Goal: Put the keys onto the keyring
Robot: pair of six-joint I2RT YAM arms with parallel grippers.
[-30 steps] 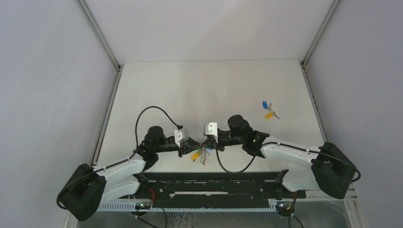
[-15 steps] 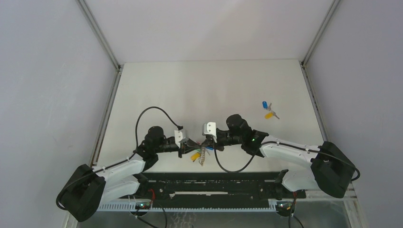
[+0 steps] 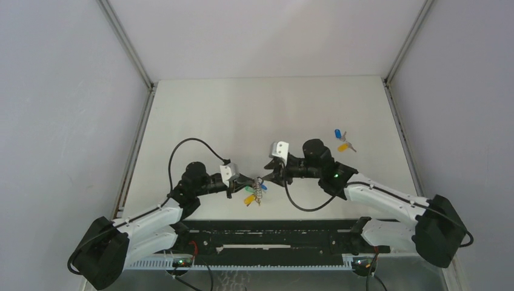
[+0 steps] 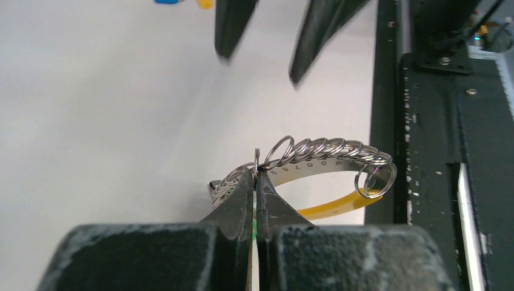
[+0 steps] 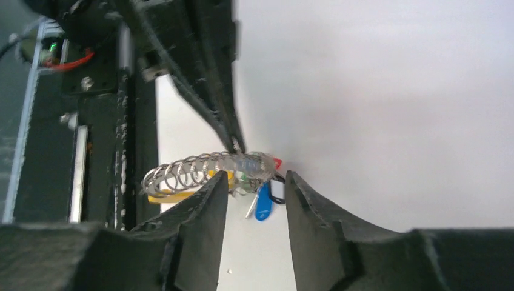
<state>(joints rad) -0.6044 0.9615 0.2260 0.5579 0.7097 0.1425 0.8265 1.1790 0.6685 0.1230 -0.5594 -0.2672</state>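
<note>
Left gripper [image 4: 256, 185]: clenching the keyring [image 4: 321, 150] near the tabletop's [image 3: 242, 115] front edge.
Right gripper [image 5: 255, 182]: hanging with fingers parted, just beside the keyring.
Keys [image 3: 343, 140]: lying toward the right edge.

A blue-capped key [image 3: 337, 133] and a yellow-orange-capped key [image 3: 343, 147] lie close together right of centre; the keyring [image 3: 259, 189], silver links bearing coloured keys, is at lower centre.
</note>
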